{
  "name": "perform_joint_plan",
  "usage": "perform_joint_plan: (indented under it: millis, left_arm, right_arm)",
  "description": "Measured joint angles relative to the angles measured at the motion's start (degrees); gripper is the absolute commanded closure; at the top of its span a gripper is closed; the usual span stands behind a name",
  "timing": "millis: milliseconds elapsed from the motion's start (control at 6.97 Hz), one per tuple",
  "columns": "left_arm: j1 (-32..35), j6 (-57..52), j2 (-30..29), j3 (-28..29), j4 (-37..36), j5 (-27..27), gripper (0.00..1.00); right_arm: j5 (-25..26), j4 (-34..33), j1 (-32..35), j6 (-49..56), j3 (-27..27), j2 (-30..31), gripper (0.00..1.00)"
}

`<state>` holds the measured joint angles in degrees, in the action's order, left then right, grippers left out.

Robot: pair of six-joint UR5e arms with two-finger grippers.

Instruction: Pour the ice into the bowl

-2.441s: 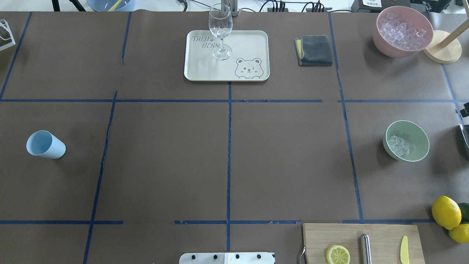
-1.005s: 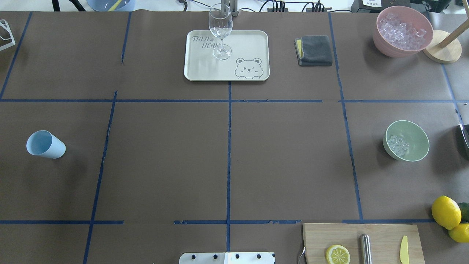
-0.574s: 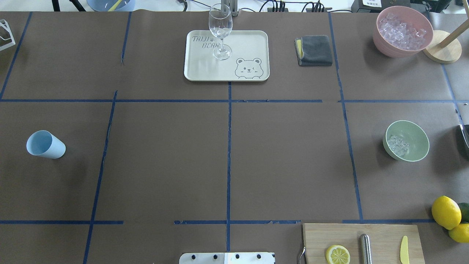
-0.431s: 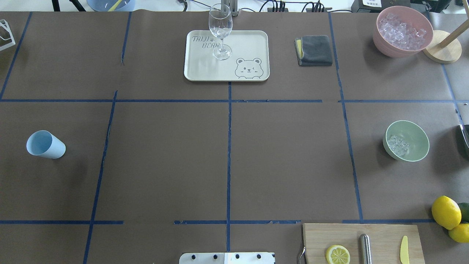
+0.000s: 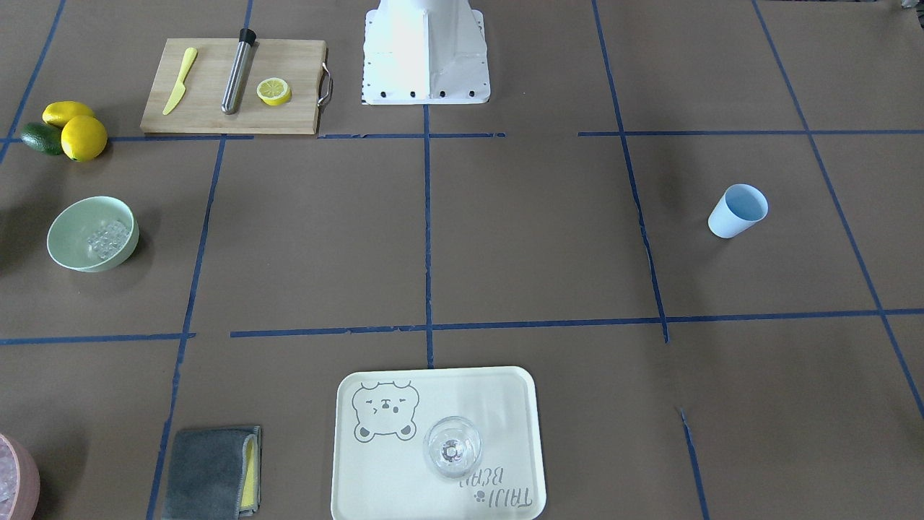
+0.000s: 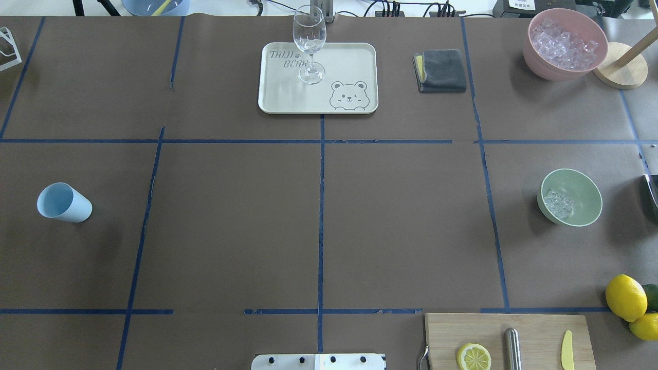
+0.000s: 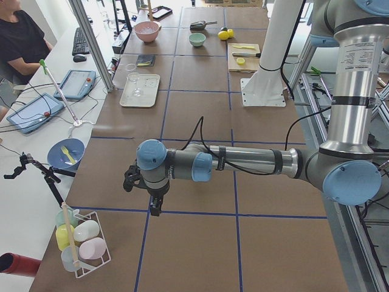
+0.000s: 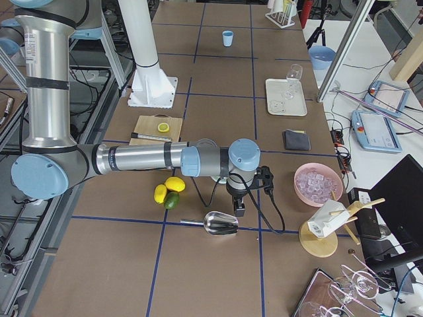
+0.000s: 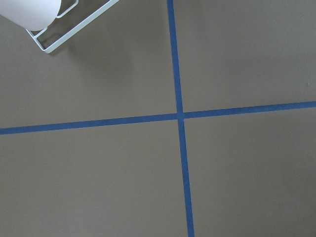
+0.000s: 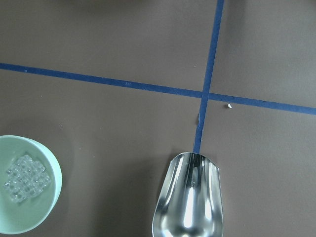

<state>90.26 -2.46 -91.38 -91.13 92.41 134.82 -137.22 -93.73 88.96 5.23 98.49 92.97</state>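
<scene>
Right gripper [image 8: 239, 209] hanging fingers-down, parted or closed impossible to tell from the side view alone. Through its wrist camera, metal scoop [image 10: 190, 202] lying empty at 6 o'clock, mouth toward 12; bowl [image 10: 42, 148] at 8 o'clock, near but apart from the scoop, ice [image 10: 25, 177] already heaped inside. Left gripper [image 7: 153, 204], state equally unreadable, well apart at the table's [image 6: 231, 231] opposite end beside the cup rack [image 7: 82, 243]. Pour apparently done; for any further reach to the bowl, right gripper far the nearer.
</scene>
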Motion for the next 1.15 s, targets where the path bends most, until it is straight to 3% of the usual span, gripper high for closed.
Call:
perform_joint_plan:
  millis: [1149]
  left_arm:
    - [0.00,0.01,-0.13,0.28,0.32,0.00,0.00]
  right_arm:
    - [-0.06,0.04,3.32,0.22,-1.99,1.23,0.00]
